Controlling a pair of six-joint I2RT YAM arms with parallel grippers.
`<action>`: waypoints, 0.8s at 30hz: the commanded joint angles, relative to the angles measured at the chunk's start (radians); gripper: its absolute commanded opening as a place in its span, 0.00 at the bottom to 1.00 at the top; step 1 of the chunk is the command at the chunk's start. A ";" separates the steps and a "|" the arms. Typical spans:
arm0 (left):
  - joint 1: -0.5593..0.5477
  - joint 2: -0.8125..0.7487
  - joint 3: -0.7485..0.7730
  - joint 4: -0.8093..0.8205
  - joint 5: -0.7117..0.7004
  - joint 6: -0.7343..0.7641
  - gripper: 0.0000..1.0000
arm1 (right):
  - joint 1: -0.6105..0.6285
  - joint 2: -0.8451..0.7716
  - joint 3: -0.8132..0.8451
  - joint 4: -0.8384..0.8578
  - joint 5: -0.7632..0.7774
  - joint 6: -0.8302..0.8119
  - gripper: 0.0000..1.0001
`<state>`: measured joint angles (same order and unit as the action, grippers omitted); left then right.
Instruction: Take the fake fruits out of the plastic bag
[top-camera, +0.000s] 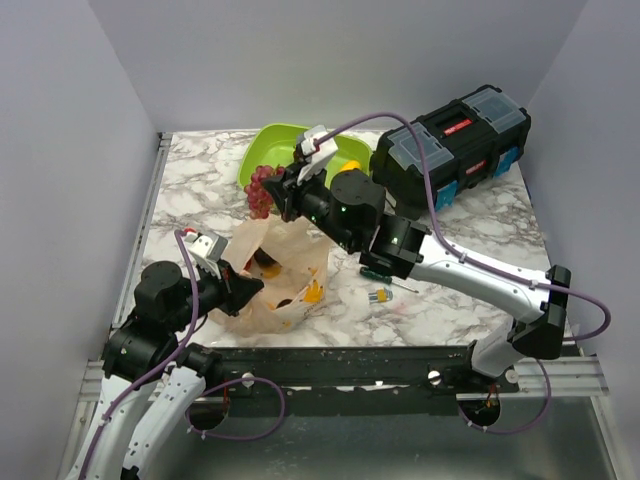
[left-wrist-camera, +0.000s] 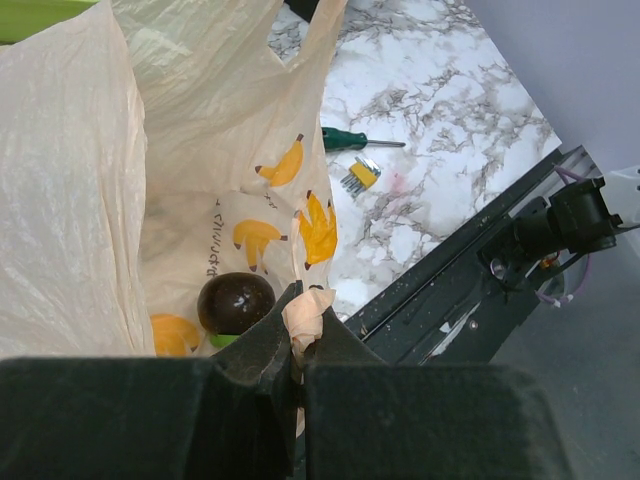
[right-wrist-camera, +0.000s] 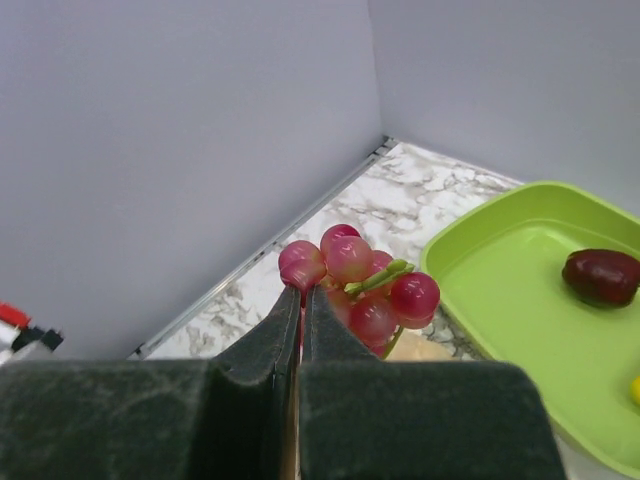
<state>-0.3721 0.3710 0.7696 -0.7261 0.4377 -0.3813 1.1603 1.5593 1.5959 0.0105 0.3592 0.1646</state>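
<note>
Clamping grape bunch (right-wrist-camera: 362, 285): right gripper (right-wrist-camera: 302, 302); left gripper (left-wrist-camera: 297, 322) pinching plastic bag (left-wrist-camera: 90, 200); marble table (top-camera: 480, 245), grey walls (top-camera: 330, 60).

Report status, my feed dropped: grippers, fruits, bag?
Left gripper shut on plastic bag rim. Right gripper shut on grape bunch, aloft near green tray. Dark fruit inside bag. Nothing blocking.

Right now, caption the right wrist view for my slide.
Right claw grips the grape bunch beside the lime-green tray.

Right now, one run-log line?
left jaws: shut on plastic bag | right jaws: shut on grape bunch | dark fruit: in bag
</note>
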 joint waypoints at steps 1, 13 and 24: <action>0.009 -0.014 -0.010 0.014 0.003 0.010 0.00 | -0.047 0.053 0.097 -0.055 0.065 -0.054 0.01; 0.016 -0.021 -0.009 0.015 0.000 0.010 0.00 | -0.289 0.257 0.274 -0.136 0.132 -0.062 0.01; 0.030 -0.020 -0.009 0.017 0.009 0.013 0.00 | -0.415 0.503 0.299 -0.191 0.182 -0.067 0.01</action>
<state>-0.3546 0.3508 0.7692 -0.7250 0.4381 -0.3813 0.7742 2.0083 1.8629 -0.1383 0.5110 0.0978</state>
